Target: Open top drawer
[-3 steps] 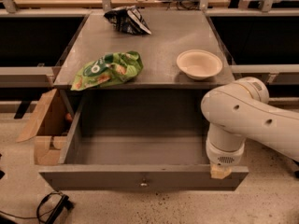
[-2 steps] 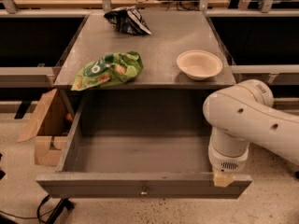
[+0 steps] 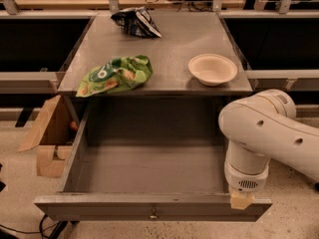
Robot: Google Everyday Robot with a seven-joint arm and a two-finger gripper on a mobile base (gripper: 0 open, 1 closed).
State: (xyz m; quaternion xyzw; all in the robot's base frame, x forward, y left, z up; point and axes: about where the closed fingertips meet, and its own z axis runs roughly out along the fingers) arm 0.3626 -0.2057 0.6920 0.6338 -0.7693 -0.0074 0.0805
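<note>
The top drawer (image 3: 149, 171) is a wide grey metal drawer standing pulled far out from under the grey cabinet top (image 3: 169, 49). Its inside is plain grey and holds nothing. A small metal knob (image 3: 153, 214) sits at the middle of its flat front. My gripper (image 3: 241, 200) reaches down from the white arm (image 3: 271, 128) at the drawer's front right corner, where a beige fingertip rests on the front edge. The arm's bulk hides the rest of the gripper.
On the cabinet top lie a green chip bag (image 3: 115, 75), a dark chip bag (image 3: 135, 22) and a beige bowl (image 3: 213, 68). An open cardboard box (image 3: 47, 138) stands on the floor left of the drawer. A cable (image 3: 45, 229) runs over the speckled floor at the front left.
The drawer has slid further out toward the camera, and my gripper and arm have moved with its front right corner.
</note>
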